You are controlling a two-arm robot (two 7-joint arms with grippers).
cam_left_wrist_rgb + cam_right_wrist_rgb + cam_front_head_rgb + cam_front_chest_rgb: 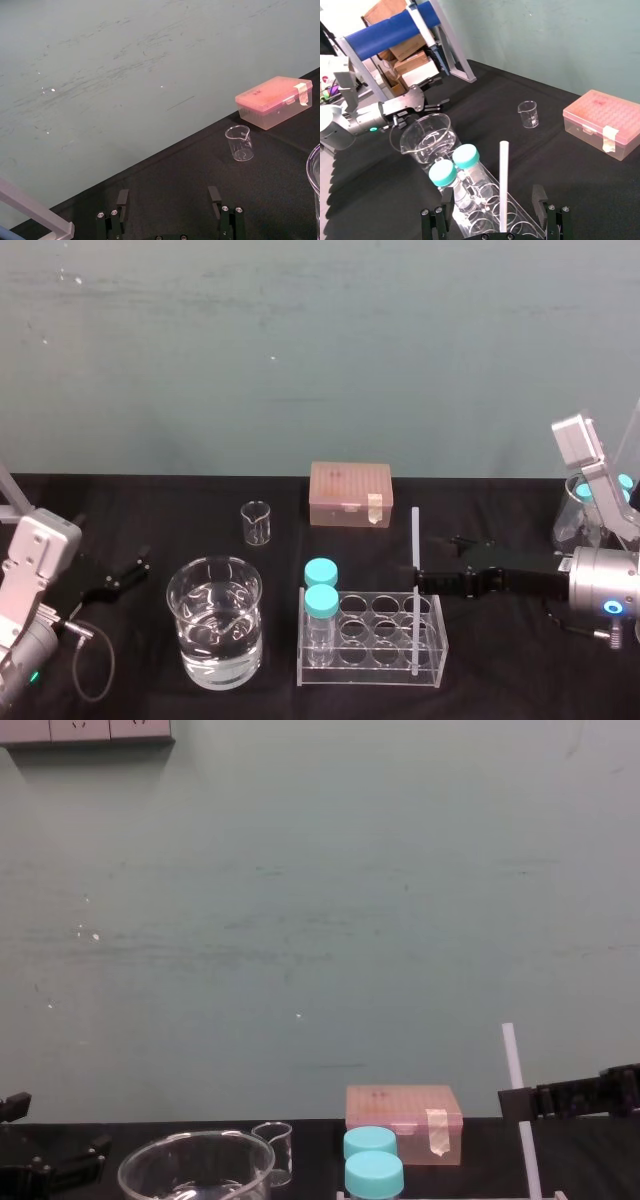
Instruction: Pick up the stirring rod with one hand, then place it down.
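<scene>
A thin, straight, milky-white rod (414, 535) stands upright at the rack's (370, 676) right end. The right gripper (491, 197) straddles it, fingers wide apart. The left gripper (168, 197) sits spread by the table's (520, 680) left edge.

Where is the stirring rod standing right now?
In the head view the stirring rod stands upright at the right end of the clear rack, between the open fingers of the right hand.

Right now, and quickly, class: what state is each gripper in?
Left gripper: open, holding nothing.
Right gripper: open around the upright stirring rod, not clamped on it.
</scene>
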